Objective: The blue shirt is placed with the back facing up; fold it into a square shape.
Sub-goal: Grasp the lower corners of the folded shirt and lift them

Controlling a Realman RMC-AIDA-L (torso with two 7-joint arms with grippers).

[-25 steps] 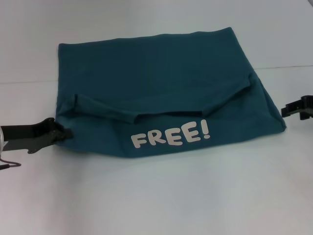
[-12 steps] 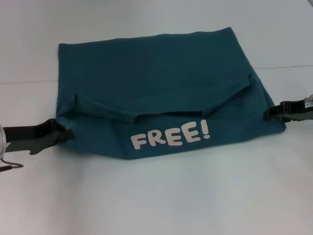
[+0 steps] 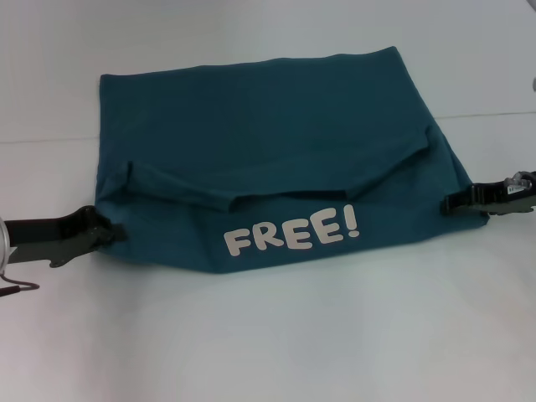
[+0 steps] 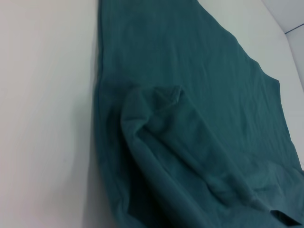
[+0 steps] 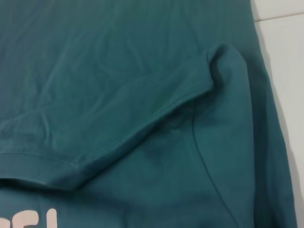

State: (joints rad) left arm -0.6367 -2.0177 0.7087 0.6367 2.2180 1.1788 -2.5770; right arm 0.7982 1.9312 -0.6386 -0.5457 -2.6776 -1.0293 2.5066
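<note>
The blue shirt point(image 3: 268, 159) lies flat on the white table, its near part folded over so that white letters "FREE!" point(image 3: 293, 233) face up. Its fabric also fills the left wrist view point(image 4: 190, 95) and the right wrist view point(image 5: 118, 71), where a sleeve hem and folded layers show. My left gripper point(image 3: 115, 230) lies low at the shirt's near left corner, its tips together on the edge of the cloth. My right gripper point(image 3: 450, 202) reaches in from the right and overlaps the shirt's near right edge.
The white table point(image 3: 268, 335) spreads around the shirt on every side. A faint seam line point(image 3: 486, 115) crosses the surface behind the shirt's right side. A thin cable point(image 3: 17, 286) trails by the left arm.
My right gripper has moved left and a little down, from off the shirt's right side onto its right edge. The left gripper and the shirt have stayed put.
</note>
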